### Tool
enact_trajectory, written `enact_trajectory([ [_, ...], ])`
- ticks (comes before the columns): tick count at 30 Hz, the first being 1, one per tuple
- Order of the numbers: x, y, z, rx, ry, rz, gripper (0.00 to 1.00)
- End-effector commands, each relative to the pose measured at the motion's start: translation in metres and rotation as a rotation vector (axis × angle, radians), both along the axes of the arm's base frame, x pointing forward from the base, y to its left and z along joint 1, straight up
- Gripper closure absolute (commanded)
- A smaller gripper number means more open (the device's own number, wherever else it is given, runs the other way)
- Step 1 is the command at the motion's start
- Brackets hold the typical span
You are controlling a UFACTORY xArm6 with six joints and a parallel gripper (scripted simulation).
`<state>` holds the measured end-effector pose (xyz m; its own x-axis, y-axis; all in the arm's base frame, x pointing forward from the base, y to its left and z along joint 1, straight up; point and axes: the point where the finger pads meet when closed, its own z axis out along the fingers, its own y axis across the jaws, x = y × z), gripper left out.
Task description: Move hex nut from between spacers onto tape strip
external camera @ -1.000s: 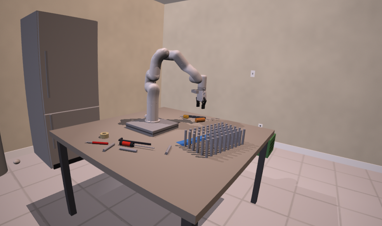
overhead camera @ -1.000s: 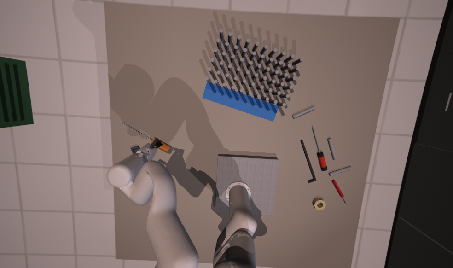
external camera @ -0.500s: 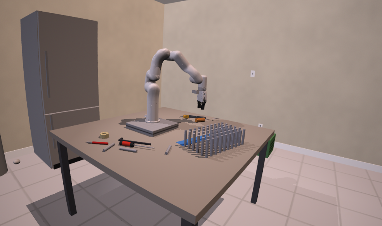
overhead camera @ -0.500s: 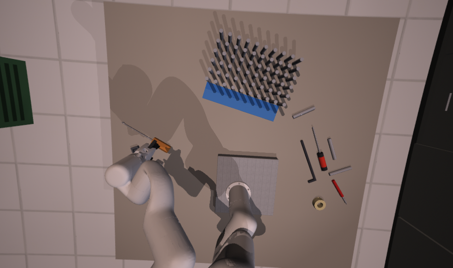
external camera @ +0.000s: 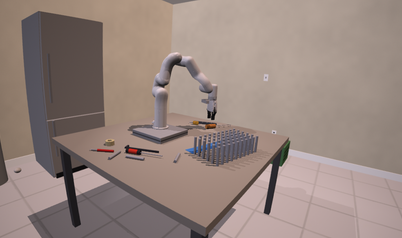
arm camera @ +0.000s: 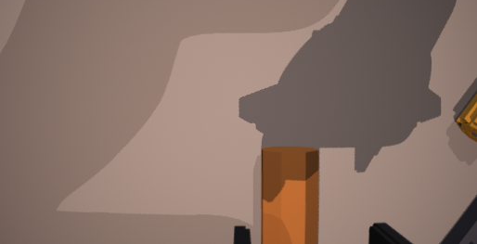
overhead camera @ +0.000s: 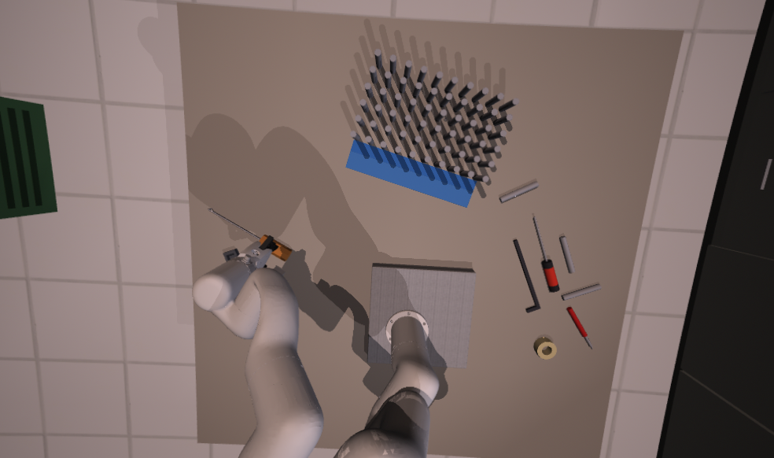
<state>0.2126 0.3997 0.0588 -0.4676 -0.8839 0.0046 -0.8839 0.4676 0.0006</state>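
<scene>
Orange-brown and lying flat on the tabletop [overhead camera: 264,85]: speaking here of the handle of the hook pick [overhead camera: 276,248], with the thin metal shaft pointing away from the arm and the handle end partly covered by the wrist in the top view. Hanging right above this handle with the pincer [external camera: 211,114], fingers pointing down, and not touching it, judging by the exterior view. Standing partly open, somewhat more than half, and gripping nothing. Showing, in the wrist view, the handle running up from the lower edge between the two dark fingertips, with free space at each side of it. Throwing a broad shadow of the pincer on the tabletop just beyond the handle end. Looking for the hex nut among the spacers [overhead camera: 429,113] and not finding it: too small or hidden between them, so cannot tell where exactly it is sitting. Standing upright in a dense grid, all of these grey spacers, well apart from the hook pick. Lying flat along one edge of that grid, the blue strip of tape [overhead camera: 407,173], with the nearest row of spacers standing just at its border. Peeking in at the side of the wrist view, a small yellow handle [arm camera: 469,119] of another tool.
</scene>
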Motion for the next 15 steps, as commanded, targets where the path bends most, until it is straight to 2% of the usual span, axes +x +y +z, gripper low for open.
enact_trajectory([
  [1,0.001,0.002,-0.008,0.005,-0.002,0.0,0.35],
  [6,0.001,0.002,-0.018,0.005,-0.002,0.0,0.35],
  [15,0.001,0.002,-0.019,0.005,-0.002,0.0,0.35],
])
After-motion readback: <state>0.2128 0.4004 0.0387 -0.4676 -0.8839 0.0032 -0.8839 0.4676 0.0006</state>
